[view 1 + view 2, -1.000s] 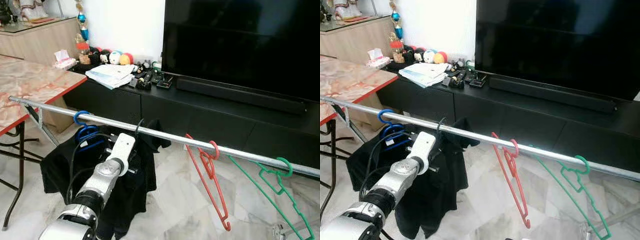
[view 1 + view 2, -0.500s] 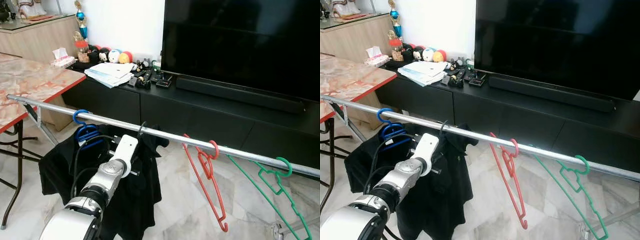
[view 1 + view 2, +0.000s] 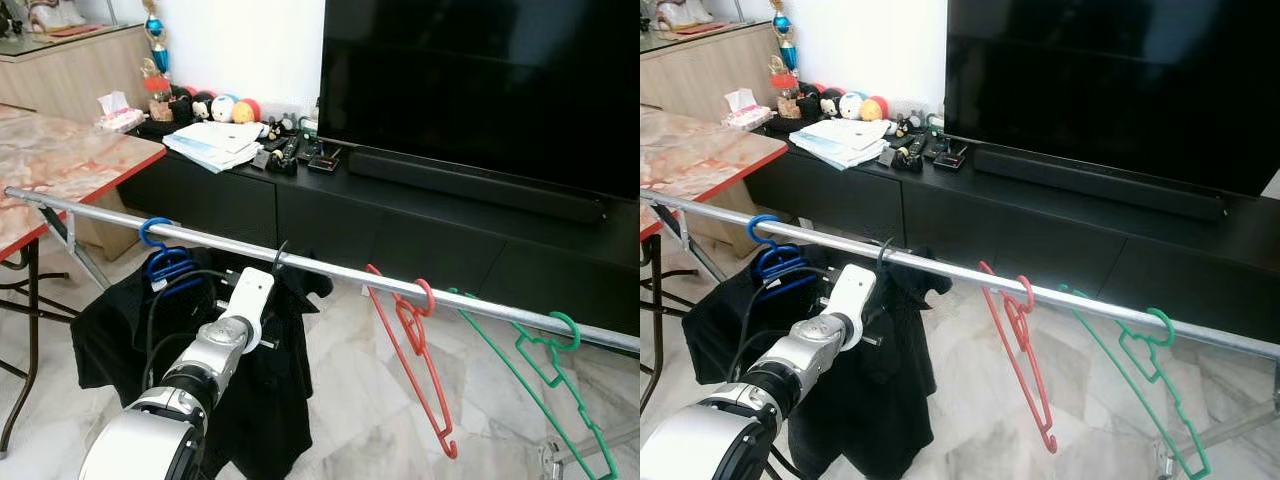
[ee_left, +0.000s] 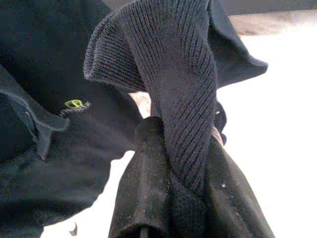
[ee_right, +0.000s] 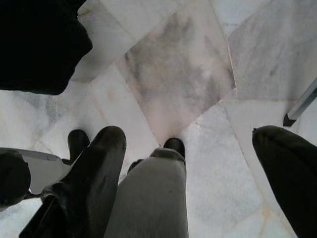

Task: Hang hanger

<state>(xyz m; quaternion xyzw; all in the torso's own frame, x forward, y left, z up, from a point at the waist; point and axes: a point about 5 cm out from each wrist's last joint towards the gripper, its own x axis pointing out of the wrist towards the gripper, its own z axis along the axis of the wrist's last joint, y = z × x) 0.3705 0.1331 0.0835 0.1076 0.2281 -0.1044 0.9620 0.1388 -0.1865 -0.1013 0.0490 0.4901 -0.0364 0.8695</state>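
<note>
Hanger (image 3: 280, 262), black, hooks over the silver rail (image 3: 330, 273) at centre frame, carrying a black shirt (image 3: 250, 380) that drapes toward the lower left. The left claw (image 4: 173, 198) is clamped on a ribbed fold of that shirt, just below the rail. A blue hanger (image 3: 165, 262) hangs to the left on the same rail; a red hanger (image 3: 415, 355) and a green hanger (image 3: 545, 385) hang to the right. The right claw (image 5: 190, 163) points down at the marble floor (image 5: 173, 79), fingers (image 5: 99, 168) apart, holding nothing. A bench (image 3: 60, 170) with a marble top sits at the left edge.
</note>
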